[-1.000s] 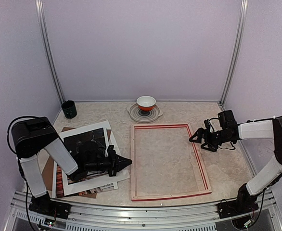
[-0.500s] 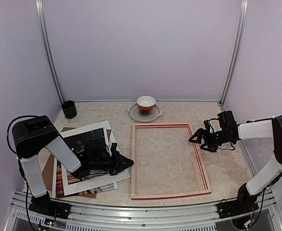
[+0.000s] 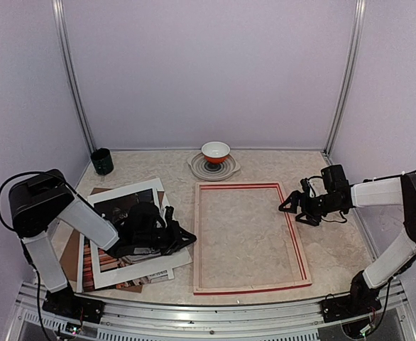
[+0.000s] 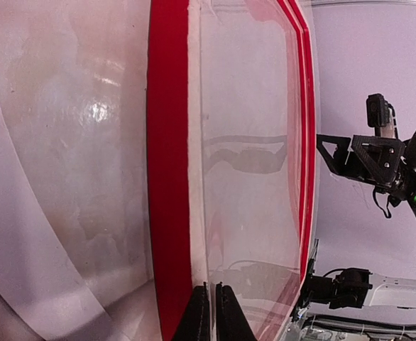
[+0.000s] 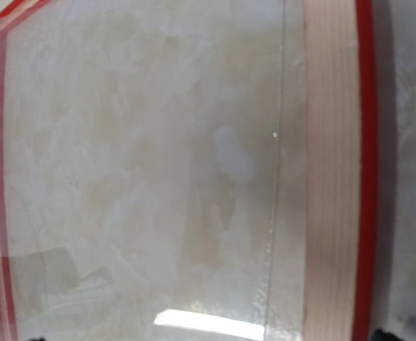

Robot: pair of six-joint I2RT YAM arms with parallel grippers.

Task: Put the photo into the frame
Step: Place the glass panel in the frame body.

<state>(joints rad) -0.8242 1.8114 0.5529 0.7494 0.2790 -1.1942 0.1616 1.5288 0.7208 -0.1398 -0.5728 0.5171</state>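
Observation:
The frame [image 3: 250,238] lies flat mid-table, pale wood back up, with red edges and a clear pane [image 5: 158,177]. The photo [image 3: 89,264] lies at the left under a white mat [image 3: 133,268]. Only a strip of reddish books and a dark patch in the mat's cut-out show. My left gripper [image 3: 191,239] is shut with nothing seen between its fingertips [image 4: 211,312]. It sits at the mat's right edge and points at the frame's left rail [image 4: 169,177]. My right gripper [image 3: 287,204] stands open just above the frame's right rail [image 5: 329,177].
A brown backing board [image 3: 69,249] pokes out under the stack at the left. A dark cup [image 3: 101,161] stands at the back left. An orange bowl [image 3: 216,151] sits on a plate [image 3: 231,170] behind the frame. Aluminium posts and lilac walls enclose the table.
My left wrist has risen and turned over the mat, uncovering more of the dark cut-out, while its fingertips stayed at the mat's right edge. The right arm has not moved.

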